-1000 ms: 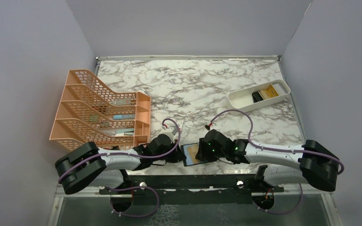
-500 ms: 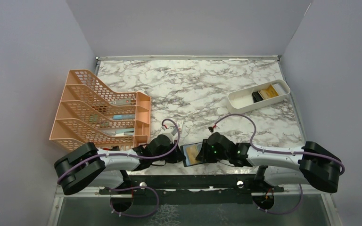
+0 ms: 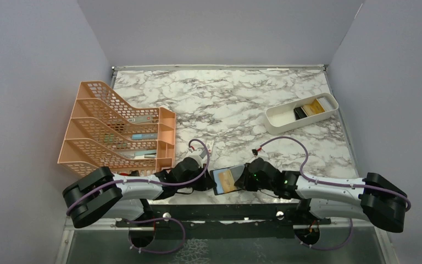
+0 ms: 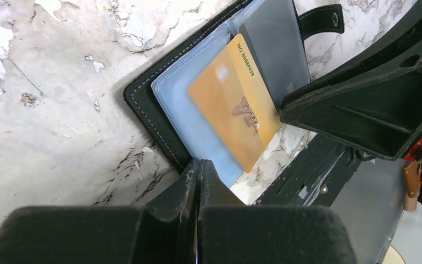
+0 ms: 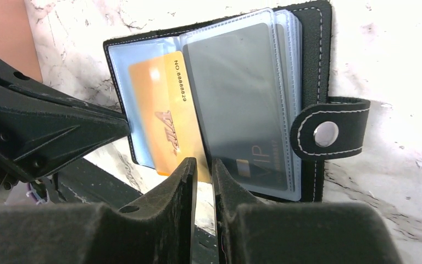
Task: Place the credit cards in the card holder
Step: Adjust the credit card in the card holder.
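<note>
The card holder point(image 3: 220, 188) lies open at the table's near edge, between both grippers. It shows its black cover point(image 5: 314, 49), clear sleeves and snap strap point(image 5: 329, 132). A yellow-gold credit card point(image 5: 162, 110) point(image 4: 231, 110) sits partly in a sleeve on the left page, its near edge sticking out. A black credit card point(image 5: 242, 110) sits inside the neighbouring sleeve. My left gripper point(image 4: 198, 162) point(image 3: 209, 181) is shut, its tips resting at the holder's edge. My right gripper point(image 5: 203, 160) point(image 3: 243, 179) stands just before the gold card's near edge, jaws a narrow slit apart with marble showing between them.
An orange mesh rack point(image 3: 115, 129) stands at the left. A white oblong tray point(image 3: 277, 118) at the back right holds dark and yellow flat pieces. A small white piece point(image 3: 210, 146) lies behind the left gripper. The black base rail point(image 3: 225, 212) runs just below the holder.
The right gripper has barely moved and its jaws have narrowed, uncovering the gold card. The left gripper has stayed shut in place.
</note>
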Controlling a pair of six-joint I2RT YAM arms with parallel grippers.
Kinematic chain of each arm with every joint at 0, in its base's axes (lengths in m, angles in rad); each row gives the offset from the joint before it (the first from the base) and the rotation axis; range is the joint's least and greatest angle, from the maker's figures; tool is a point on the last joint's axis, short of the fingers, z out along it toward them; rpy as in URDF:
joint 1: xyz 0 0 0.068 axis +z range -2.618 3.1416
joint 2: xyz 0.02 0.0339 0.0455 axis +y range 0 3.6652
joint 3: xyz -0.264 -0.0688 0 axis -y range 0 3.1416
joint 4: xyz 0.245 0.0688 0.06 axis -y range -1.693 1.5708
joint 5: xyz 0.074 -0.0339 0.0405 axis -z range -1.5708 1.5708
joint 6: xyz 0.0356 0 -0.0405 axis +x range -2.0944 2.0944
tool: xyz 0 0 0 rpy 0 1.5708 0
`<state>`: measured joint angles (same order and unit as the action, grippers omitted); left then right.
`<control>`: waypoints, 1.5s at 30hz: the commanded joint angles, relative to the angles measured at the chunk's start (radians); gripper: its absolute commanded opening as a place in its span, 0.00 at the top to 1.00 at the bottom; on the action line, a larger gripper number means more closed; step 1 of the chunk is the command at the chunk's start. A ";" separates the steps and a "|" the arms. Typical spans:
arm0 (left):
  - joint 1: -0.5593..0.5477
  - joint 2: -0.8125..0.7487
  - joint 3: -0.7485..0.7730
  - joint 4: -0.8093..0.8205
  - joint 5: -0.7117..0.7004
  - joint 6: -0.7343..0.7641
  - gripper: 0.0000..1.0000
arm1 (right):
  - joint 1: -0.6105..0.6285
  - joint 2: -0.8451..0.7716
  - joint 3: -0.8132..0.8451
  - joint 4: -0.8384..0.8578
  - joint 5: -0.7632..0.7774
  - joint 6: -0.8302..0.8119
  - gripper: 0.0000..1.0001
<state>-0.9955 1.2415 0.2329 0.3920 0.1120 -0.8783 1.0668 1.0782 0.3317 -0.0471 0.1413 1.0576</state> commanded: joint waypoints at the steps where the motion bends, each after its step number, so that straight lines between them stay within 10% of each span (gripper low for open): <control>1: -0.007 -0.018 -0.010 -0.033 0.031 -0.008 1.00 | 0.002 0.007 -0.016 0.056 0.024 0.015 0.79; 28: -0.011 -0.042 0.055 -0.043 0.091 -0.049 0.98 | 0.002 -0.242 -0.158 0.161 -0.033 0.114 0.76; 34: -0.015 -0.008 0.083 -0.032 0.112 -0.060 0.98 | 0.002 -0.175 -0.090 0.034 -0.056 0.096 0.70; 45: 0.036 0.066 0.156 -0.071 0.088 -0.016 0.98 | 0.009 -0.034 -0.157 0.291 -0.152 0.219 0.66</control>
<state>-0.9916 1.3048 0.3397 0.3470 0.1963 -0.9226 1.0676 1.0214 0.2153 0.0967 0.0181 1.1793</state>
